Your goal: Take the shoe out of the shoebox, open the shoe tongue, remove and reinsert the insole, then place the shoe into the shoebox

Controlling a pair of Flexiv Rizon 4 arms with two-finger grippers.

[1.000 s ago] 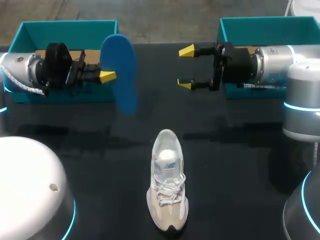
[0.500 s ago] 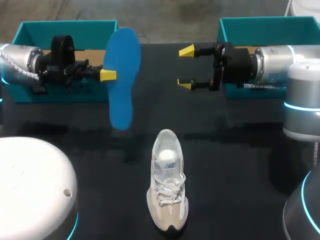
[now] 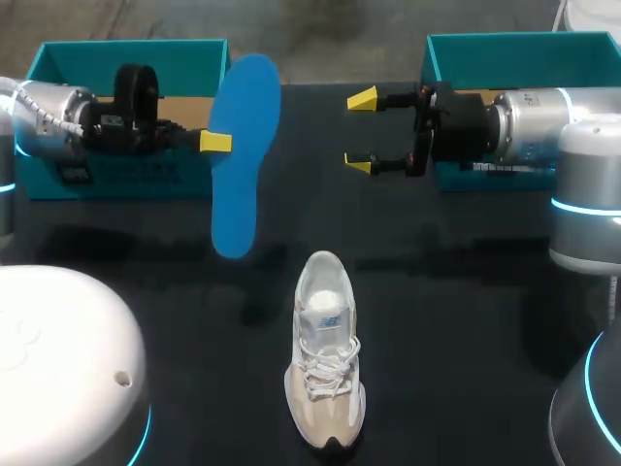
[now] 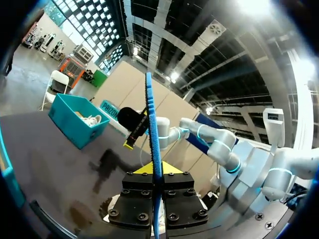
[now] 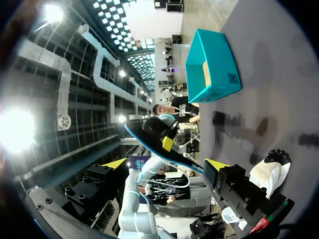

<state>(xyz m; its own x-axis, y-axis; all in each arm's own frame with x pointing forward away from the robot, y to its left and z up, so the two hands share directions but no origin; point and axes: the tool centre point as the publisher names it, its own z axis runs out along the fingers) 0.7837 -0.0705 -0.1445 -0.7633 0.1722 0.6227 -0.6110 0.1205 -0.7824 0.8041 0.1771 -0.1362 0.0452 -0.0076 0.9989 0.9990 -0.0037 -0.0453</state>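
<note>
Blue insole, clamped in the left gripper, has been tilted further toward one o'clock; the right gripper is kept spread apart.

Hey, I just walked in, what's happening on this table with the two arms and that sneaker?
The left gripper is shut on a flat blue insole, holding it in the air above the black table, near the left teal cardboard shoebox. The white and beige lace-up sneaker stands on the table, outside both boxes, with nothing touching it. The right gripper is open and empty, near the right teal shoebox. The insole is out and not yet back in.
</note>
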